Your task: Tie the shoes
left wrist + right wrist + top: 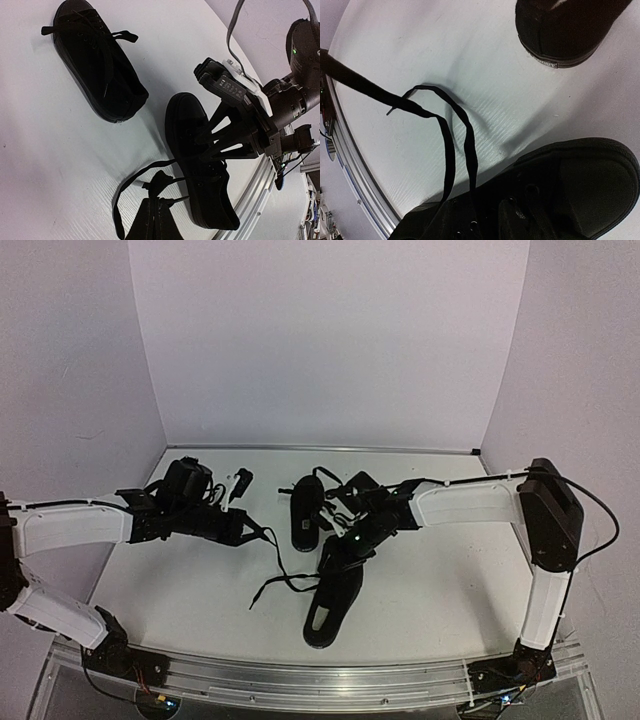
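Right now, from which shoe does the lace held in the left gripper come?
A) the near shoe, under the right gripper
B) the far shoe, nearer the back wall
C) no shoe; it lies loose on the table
A: the lace runs from the shut left gripper across the table to the near shoe, over which the right gripper hangs. The far shoe lies apart from it.

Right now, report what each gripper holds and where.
Left gripper: shut on a lace of the near shoe, away from the eyelets. Right gripper: over that shoe's lacing; a hold cannot be told.
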You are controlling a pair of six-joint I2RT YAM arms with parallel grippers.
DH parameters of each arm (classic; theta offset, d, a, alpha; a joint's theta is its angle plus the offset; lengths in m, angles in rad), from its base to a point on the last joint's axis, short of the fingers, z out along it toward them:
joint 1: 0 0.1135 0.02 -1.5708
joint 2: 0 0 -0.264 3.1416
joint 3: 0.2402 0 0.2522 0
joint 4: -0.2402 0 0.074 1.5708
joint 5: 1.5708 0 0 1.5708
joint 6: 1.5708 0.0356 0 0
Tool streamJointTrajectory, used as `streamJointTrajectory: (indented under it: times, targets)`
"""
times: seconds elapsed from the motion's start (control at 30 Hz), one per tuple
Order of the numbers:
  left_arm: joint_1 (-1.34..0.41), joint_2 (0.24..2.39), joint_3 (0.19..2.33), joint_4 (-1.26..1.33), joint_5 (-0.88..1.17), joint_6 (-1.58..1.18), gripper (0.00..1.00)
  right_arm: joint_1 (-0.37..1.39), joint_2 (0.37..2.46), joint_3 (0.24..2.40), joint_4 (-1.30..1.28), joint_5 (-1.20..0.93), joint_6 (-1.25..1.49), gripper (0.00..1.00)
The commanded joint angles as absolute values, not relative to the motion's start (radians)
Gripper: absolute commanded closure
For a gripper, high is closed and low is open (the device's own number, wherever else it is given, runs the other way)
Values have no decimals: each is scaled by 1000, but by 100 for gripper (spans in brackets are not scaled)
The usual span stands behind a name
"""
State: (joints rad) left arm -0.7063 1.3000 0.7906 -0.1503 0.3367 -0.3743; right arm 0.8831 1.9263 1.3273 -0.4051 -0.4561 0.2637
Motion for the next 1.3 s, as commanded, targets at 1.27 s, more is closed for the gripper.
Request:
streamJointTrajectory:
  times: [1.27]
  targets:
    - [-714,1833,992,370,750,-465,100,948,1728,1236,-337,-401,159,100]
